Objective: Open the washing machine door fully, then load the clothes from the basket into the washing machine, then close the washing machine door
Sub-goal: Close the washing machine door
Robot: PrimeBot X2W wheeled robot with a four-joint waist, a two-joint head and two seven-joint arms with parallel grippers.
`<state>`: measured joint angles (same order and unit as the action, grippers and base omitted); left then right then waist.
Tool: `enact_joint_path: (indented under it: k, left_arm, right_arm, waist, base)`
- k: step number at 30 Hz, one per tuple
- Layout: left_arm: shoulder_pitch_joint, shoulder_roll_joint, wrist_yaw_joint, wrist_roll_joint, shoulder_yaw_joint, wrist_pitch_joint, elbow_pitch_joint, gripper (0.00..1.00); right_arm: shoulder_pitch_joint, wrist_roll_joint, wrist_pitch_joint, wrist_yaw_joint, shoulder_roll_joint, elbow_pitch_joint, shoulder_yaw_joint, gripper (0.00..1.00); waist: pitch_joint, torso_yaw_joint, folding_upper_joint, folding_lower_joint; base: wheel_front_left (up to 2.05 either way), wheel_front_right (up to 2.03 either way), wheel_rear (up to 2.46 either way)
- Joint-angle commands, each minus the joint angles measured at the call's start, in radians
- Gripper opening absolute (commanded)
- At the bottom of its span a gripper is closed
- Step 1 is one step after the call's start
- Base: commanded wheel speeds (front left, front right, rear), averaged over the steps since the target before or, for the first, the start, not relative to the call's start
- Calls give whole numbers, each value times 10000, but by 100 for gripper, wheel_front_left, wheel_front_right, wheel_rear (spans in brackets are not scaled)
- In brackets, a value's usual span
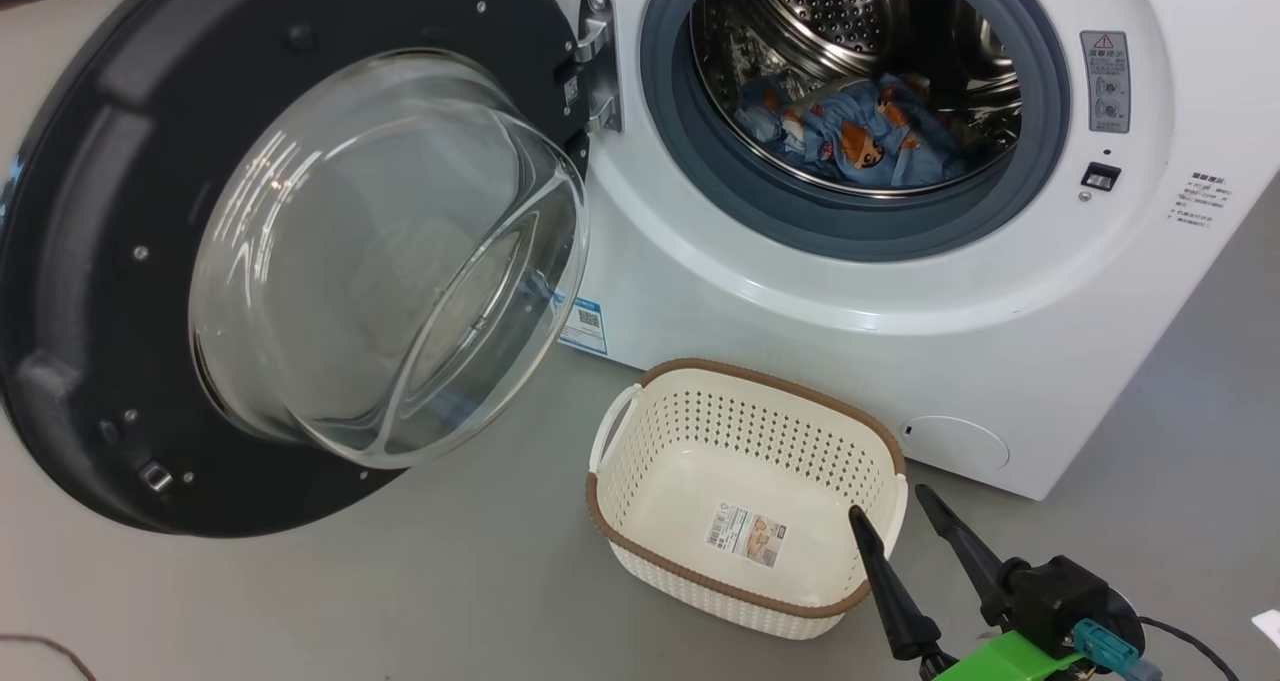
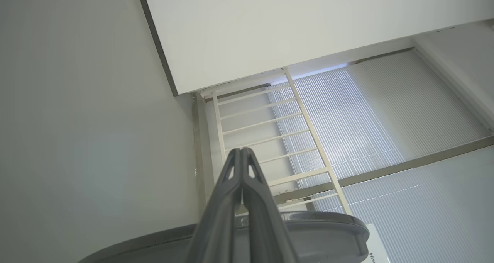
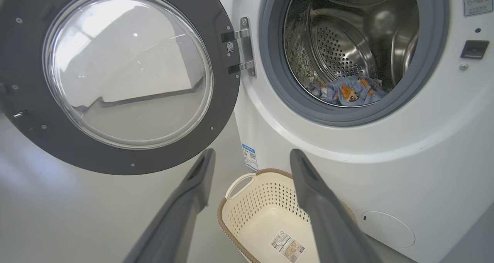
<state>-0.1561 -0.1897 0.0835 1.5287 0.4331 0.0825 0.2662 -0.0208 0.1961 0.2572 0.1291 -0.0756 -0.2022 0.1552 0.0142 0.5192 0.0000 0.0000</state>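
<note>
The white washing machine (image 1: 900, 291) (image 3: 405, 170) stands with its round black door (image 1: 90, 261) (image 3: 27, 100) swung wide open to the left, glass bowl bulging outward. Light blue clothes (image 1: 850, 136) (image 3: 349, 91) with orange bear prints lie inside the steel drum. The cream basket (image 1: 745, 441) (image 3: 262, 205) sits on the floor before the machine, holding nothing but its label sticker. My right gripper (image 1: 892, 501) (image 3: 251, 156) is open, nothing between its fingers, hovering over the basket's right rim. In the left wrist view my left gripper (image 2: 241, 151) is shut on nothing, pointing up at a wall and window.
Grey floor (image 1: 400, 591) stretches around the basket and under the open door. A blue label sticker (image 1: 583, 323) sits on the machine's lower left front. A white ladder-like rack (image 2: 270, 131) and ribbed window panels appear in the left wrist view.
</note>
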Motion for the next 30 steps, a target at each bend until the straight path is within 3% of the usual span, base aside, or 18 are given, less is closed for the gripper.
enact_joint_path:
  k: [1,6,15,30]
  left_arm:
    - [-650,-484,165,289,360,-233,37,0]
    - [-1903,-1204,314,1162,444,-1299,1228,0]
    - [-3368,-2055,463,1405,264,-2351,3146,0]
    - [-3671,-2247,470,1480,433,-3608,3594,0]
  right_arm:
    - [-119,140,46,16,14,214,261,100]
    - [-3,90,46,16,-76,245,112,100]
    - [512,-21,46,16,-337,268,-153,100]
    - [857,40,46,16,-815,334,-80,100]
  waist:
    - [39,-1,0,0]
    - [211,-20,0,0]
    - [457,-110,0,0]
    - [655,-133,0,0]
  base:
    - [0,0,0]
    - [0,0,0]
    - [0,0,0]
    - [0,0,0]
